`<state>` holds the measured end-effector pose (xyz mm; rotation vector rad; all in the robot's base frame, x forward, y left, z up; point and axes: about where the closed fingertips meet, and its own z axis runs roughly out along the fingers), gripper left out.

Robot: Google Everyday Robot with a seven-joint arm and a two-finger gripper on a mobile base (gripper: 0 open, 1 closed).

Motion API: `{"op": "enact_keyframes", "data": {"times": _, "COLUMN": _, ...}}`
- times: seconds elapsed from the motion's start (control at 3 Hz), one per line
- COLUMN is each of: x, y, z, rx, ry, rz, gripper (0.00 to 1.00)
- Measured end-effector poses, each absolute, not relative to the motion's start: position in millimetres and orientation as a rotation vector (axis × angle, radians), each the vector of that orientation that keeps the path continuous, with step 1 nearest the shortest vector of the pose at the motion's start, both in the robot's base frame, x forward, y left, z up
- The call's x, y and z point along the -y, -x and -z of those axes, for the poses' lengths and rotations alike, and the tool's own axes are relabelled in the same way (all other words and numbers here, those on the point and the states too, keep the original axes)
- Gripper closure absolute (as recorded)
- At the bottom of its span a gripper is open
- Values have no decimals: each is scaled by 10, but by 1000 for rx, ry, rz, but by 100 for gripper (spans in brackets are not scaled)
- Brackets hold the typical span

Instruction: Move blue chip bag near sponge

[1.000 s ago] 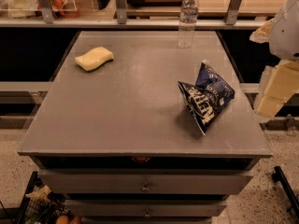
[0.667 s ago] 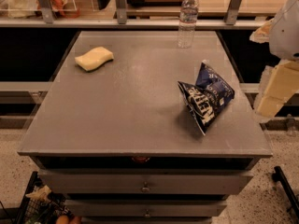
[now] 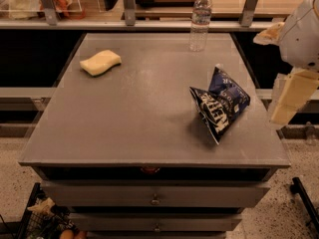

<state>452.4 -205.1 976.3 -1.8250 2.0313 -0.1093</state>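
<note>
The blue chip bag [image 3: 219,102] is a crumpled navy foil bag with white lettering. It stands on the right side of the grey table [image 3: 134,128], near the front. The pale yellow sponge [image 3: 100,62] lies at the table's far left, well apart from the bag. My gripper [image 3: 290,96] is a pale cream part hanging from the white arm [image 3: 301,31] at the right edge of the view. It is beyond the table's right edge, to the right of the bag, and holds nothing that I can see.
A clear plastic water bottle [image 3: 200,20] stands upright at the table's far edge, behind the bag. A counter with metal posts [image 3: 128,4] runs behind the table. Drawers [image 3: 155,198] sit under the tabletop. A basket [image 3: 45,218] stands on the floor at lower left.
</note>
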Motion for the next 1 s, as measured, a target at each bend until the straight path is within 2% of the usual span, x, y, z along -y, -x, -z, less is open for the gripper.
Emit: {"op": "enact_keyframes", "data": {"times": 1.0, "x": 1495, "y": -4838, "z": -8989, "rx": -1590, "ry": 2131, "rz": -8, "gripper": 0}}
